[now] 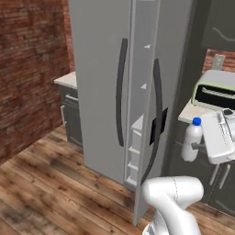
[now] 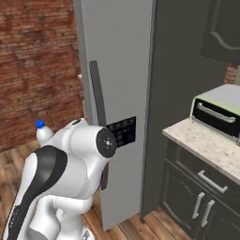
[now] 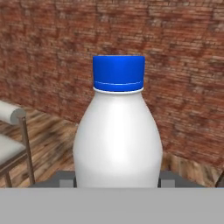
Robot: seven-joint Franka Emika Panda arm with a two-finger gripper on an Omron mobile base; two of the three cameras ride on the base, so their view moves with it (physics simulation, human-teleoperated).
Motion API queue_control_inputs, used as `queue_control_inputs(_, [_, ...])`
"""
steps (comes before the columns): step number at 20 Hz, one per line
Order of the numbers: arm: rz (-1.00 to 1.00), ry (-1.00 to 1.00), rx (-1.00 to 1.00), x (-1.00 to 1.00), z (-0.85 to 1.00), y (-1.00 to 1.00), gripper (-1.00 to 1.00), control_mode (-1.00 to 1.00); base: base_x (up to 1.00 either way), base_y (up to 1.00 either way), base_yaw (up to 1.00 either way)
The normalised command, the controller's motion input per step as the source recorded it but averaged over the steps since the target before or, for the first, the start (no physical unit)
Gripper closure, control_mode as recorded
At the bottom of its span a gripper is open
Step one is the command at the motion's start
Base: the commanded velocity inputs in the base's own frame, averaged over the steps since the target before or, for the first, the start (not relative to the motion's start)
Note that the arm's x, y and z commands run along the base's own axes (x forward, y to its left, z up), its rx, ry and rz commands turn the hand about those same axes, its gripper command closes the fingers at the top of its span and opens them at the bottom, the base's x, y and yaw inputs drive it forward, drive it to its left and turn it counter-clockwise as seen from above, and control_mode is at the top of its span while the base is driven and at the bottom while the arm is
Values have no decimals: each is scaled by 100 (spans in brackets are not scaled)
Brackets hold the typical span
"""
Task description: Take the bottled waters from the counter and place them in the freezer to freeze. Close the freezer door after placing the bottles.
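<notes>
The bottle (image 3: 117, 140) looked like smooth white plastic with a soft sheen, topped by a glossy blue plastic cap (image 3: 118, 73). The freezer (image 1: 98, 82) had flat, matt grey doors like painted metal, with dark, smooth bar handles (image 1: 120, 92). The tabletop (image 2: 206, 143) looked like speckled beige stone, faintly polished. The toaster oven (image 2: 220, 115) had a pale, satin casing. The floor (image 1: 41, 193) was grained brown wood planks, and the wall (image 3: 183, 65) was rough red brick.

Bottle (image 1: 191, 141) in pincer (image 1: 198, 146) beside open freezer (image 1: 103, 92)
</notes>
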Motion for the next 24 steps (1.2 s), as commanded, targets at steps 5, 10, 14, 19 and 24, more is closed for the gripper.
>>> queue_control_inputs(5, [0,0,0,0,0,0,100,100,50,-26,-17])
queue_control_inputs(10, [0,0,0,0,0,0,100,100,76,-41,-18])
queue_control_inputs(14, [0,0,0,0,0,0,100,100,35,-25,-14])
queue_control_inputs(19, [0,0,0,0,0,0,100,100,-80,20,-11])
queue_control_inputs(24, [0,0,0,0,0,0,100,100,-72,65,-14])
